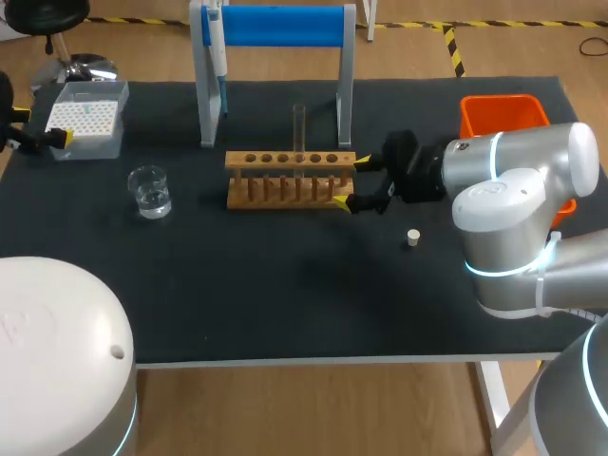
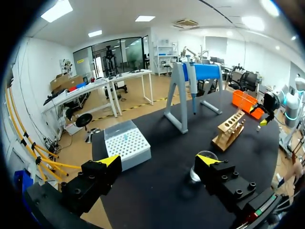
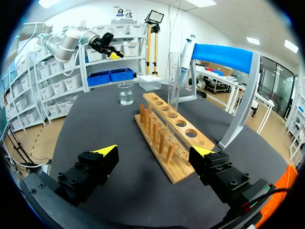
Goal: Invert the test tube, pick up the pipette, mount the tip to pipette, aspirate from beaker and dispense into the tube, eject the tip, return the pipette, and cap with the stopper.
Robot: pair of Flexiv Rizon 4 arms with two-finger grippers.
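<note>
Straddling one end of the rack point(image 1: 285, 160), right gripper point(image 1: 351, 180) gapes; left gripper point(image 2: 158, 160) gapes at the table point(image 1: 285, 304) edge.

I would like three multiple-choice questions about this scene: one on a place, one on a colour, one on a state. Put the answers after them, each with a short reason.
1. Where is the stopper?
A. on the table, near the right arm
B. in the tube
C. in the beaker

2. What colour is the bin?
A. blue
B. orange
C. green

3. How is the right gripper?
A. shut on the tube
B. shut on the pipette
C. open, at the rack's end

Answers:
1. A, it lies alone on the bare table.
2. B, its walls are orange.
3. C, its fingers stand wide apart and hold nothing.
</note>
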